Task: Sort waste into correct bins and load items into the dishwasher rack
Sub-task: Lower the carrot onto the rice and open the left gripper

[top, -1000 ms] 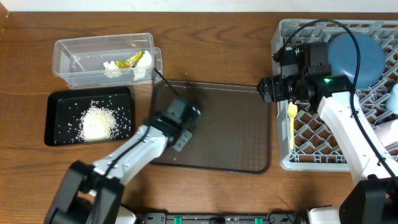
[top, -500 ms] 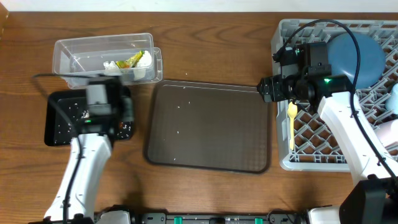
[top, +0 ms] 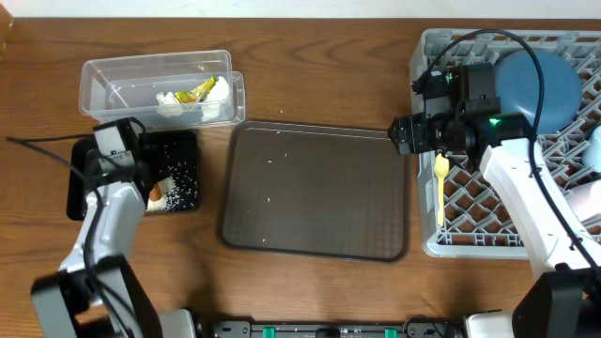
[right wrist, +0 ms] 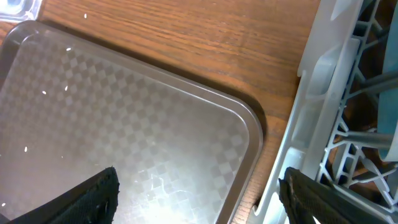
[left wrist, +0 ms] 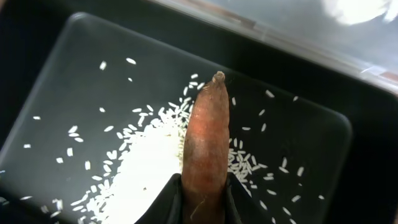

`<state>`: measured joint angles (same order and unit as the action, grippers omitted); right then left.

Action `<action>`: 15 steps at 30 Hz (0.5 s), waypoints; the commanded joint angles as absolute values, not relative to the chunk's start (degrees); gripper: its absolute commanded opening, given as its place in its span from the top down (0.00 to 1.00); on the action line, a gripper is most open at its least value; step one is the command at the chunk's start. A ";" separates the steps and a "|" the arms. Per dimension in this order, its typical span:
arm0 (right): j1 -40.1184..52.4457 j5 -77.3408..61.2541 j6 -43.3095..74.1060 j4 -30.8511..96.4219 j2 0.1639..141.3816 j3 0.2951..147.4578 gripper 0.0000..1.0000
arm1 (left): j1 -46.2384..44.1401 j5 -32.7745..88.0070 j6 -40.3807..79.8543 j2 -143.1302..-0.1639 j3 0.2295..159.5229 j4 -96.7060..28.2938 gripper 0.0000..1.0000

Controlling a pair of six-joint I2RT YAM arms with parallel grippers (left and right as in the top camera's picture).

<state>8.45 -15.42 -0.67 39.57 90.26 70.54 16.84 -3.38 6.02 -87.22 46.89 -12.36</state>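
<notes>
My left gripper (left wrist: 202,196) is shut on the small orange carrot (left wrist: 205,146) and holds it over the shallow black tray (left wrist: 56,81), above a heap of white rice grains (left wrist: 146,174). In the overhead view the left gripper (top: 141,183) sits over the black tray (top: 183,150), with a bit of carrot (top: 154,194) showing. The clear tub (top: 122,80) holds white tissue (top: 169,101) and a yellow-green wrapper scrap (top: 199,91). My right gripper (right wrist: 199,199) is open and empty over the edge of the grey rack (top: 427,141). The yellow spoon (top: 440,188) and dark-blue plate (top: 549,80) are in the rack.
The large dark brown serving tray (top: 315,192) lies between the bins and the rack, with a few rice grains on it; it also shows in the right wrist view (right wrist: 124,124). A light-blue bowl (top: 593,150) sits at the rack's right edge.
My left arm has swung from the brown serving tray over to the black tray, carrying the carrot. The right arm has not moved.
</notes>
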 commanded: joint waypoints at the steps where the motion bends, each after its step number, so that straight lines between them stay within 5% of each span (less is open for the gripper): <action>1: 8.69 -15.20 -1.34 39.64 90.65 71.02 0.18 | 17.06 -3.66 6.74 -89.14 48.12 -10.94 0.88; 11: 8.69 -15.20 -1.34 39.62 90.65 71.02 0.18 | 17.06 -3.66 6.74 -89.47 48.12 -10.35 0.64; 15: 8.69 -15.20 -1.34 39.62 90.65 71.02 0.17 | 17.06 -3.66 6.72 -88.73 48.16 -10.35 0.64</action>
<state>8.43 -15.42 -0.67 39.57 90.26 70.54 16.82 -3.38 6.42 -89.27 46.89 -10.39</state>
